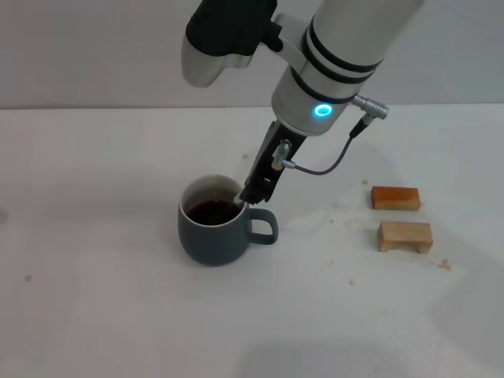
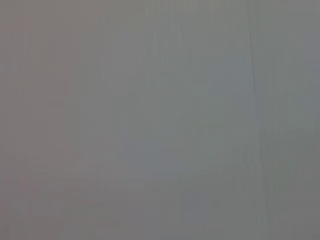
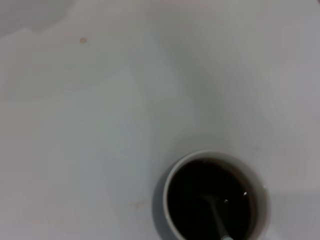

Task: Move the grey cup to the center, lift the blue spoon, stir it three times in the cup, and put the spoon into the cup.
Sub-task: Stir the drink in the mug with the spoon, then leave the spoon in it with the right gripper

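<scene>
The grey cup (image 1: 211, 236) stands near the middle of the white table, its handle toward the right, with dark liquid inside. My right gripper (image 1: 253, 195) reaches down over the cup's right rim, between the mouth and the handle. It is shut on the blue spoon. The right wrist view looks straight down into the cup (image 3: 170, 220). There the blue spoon (image 3: 218, 218) shows its grey neck dipping into the liquid and its pale handle running off toward the gripper. My left gripper is out of view, and the left wrist view shows only flat grey.
Two small wooden blocks lie to the right of the cup, an orange-brown one (image 1: 394, 198) behind a paler one (image 1: 404, 235). A few crumbs (image 1: 445, 265) are scattered near them. A small speck (image 1: 28, 277) lies on the table at the left.
</scene>
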You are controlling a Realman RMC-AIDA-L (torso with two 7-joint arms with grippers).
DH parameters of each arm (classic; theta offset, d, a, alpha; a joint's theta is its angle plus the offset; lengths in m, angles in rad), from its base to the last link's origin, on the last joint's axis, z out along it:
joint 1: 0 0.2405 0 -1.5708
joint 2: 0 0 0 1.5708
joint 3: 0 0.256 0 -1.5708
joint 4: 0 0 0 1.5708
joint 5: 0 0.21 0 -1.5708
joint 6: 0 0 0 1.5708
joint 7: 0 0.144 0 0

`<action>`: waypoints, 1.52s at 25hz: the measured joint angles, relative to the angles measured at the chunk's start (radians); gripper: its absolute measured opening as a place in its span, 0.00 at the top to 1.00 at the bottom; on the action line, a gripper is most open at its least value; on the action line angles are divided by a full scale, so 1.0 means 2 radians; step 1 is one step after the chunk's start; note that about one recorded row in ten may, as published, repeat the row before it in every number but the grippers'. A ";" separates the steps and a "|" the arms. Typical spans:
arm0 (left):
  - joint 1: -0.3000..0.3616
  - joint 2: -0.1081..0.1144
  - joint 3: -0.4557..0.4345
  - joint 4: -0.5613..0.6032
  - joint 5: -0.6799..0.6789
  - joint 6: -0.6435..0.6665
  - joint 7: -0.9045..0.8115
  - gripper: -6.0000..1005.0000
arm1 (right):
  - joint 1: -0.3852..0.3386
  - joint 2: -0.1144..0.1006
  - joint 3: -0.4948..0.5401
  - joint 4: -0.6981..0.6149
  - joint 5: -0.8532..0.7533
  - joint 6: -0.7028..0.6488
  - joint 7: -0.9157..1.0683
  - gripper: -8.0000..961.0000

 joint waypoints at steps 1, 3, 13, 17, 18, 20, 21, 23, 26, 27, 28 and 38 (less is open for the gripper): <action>0.000 0.000 0.000 0.000 0.000 0.001 0.000 1.00 | 0.000 0.000 0.000 0.000 0.002 0.004 0.000 0.83; 0.000 0.000 0.000 0.000 0.000 0.001 0.000 1.00 | 0.000 0.001 0.000 0.001 0.014 0.008 -0.001 0.83; 0.002 0.000 0.001 0.004 0.000 0.014 -0.001 1.00 | -0.005 -0.001 -0.012 -0.001 0.017 -0.034 -0.001 0.83; 0.003 0.000 0.005 0.004 0.000 0.014 -0.002 1.00 | -0.008 -0.001 -0.008 -0.001 -0.007 -0.031 0.002 0.83; 0.003 0.000 0.005 0.004 0.000 0.014 -0.002 1.00 | -0.008 -0.002 -0.008 -0.001 -0.009 -0.028 0.002 0.83; 0.003 0.000 0.005 0.005 0.000 0.014 -0.002 1.00 | -0.009 -0.002 -0.008 -0.001 -0.008 -0.017 0.002 0.83; 0.003 0.000 0.005 0.005 0.000 0.014 -0.002 1.00 | -0.009 -0.001 -0.008 0.001 -0.001 -0.005 0.001 0.83; 0.003 0.000 0.005 0.005 0.000 0.014 -0.002 1.00 | -0.009 -0.001 -0.008 0.001 0.006 -0.002 -0.001 0.83; 0.002 0.000 0.005 0.005 0.000 0.014 -0.002 1.00 | -0.010 -0.001 -0.007 0.002 0.028 -0.001 -0.003 0.83; 0.002 0.000 0.005 0.005 0.000 0.014 -0.002 1.00 | -0.011 -0.001 -0.007 0.002 0.031 -0.005 -0.003 0.83; 0.002 0.000 0.005 0.005 0.000 0.014 -0.002 1.00 | -0.012 -0.001 -0.007 0.002 0.033 -0.009 -0.003 0.83; 0.000 0.002 0.005 0.004 0.000 0.014 -0.005 1.00 | -0.027 -0.002 -0.019 0.000 0.029 -0.049 0.002 0.82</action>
